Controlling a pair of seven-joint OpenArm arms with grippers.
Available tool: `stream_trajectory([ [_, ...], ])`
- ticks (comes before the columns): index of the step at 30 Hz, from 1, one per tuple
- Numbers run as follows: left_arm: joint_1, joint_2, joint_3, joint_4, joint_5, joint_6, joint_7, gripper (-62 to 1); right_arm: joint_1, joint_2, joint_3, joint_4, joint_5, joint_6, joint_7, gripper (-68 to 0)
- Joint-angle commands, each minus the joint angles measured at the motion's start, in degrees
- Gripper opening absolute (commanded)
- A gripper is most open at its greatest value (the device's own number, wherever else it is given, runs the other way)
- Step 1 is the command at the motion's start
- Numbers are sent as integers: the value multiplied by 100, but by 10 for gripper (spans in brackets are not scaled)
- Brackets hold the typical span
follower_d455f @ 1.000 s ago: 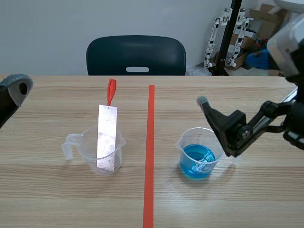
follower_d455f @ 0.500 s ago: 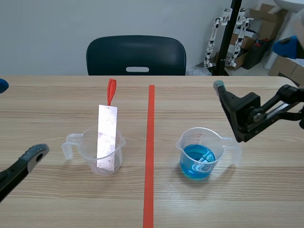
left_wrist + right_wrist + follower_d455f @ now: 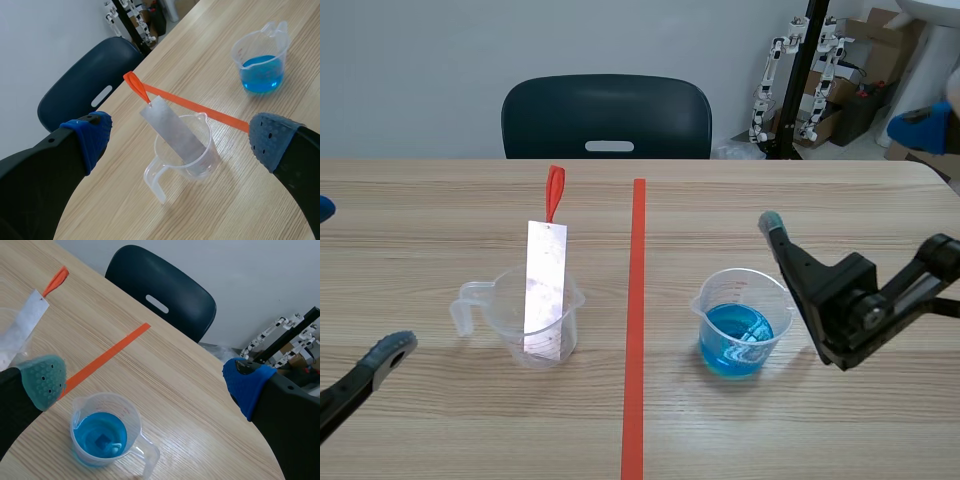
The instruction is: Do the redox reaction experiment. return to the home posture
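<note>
1. Left pincer: open, the two blue dotted pads spread wide with nothing between them. In the scene view it sits low at the robot's left edge of the counter, well apart from the clear beaker, which lies ahead of it in the left wrist view.

2. Right pincer: open, pads wide apart, holding nothing. In the scene view it stands just beside the blue-liquid beaker, on that beaker's right, without touching it.

3. Clear beaker: upright, left of the orange tape line, handle pointing left. A silvery metal strip stands in it, leaning against the rim. An orange loop is fixed to the strip's upper end.

4. Blue-liquid beaker: upright, right of the tape line, roughly half full. Faint red markings on its wall are too small to read.

5. A dark chair stands at the far side of the counter.
</note>
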Motion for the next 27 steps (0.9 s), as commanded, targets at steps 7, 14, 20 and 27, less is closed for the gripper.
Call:
stream_trajectory([
  [7,-422,15,-20,-221,-70,46,188,-32,-490,35,431,170,-72,-46,293,4],
  [14,-431,17,-20,-225,-70,9,173,-32,-1261,225,1029,168,-85,-46,662,4],
  [20,-433,15,-20,-225,-70,7,151,-32,-1683,271,1147,166,-85,-48,654,4],
  [27,-448,15,-20,-225,-74,2,133,-32,-1735,271,1147,140,-85,-46,474,4],
])
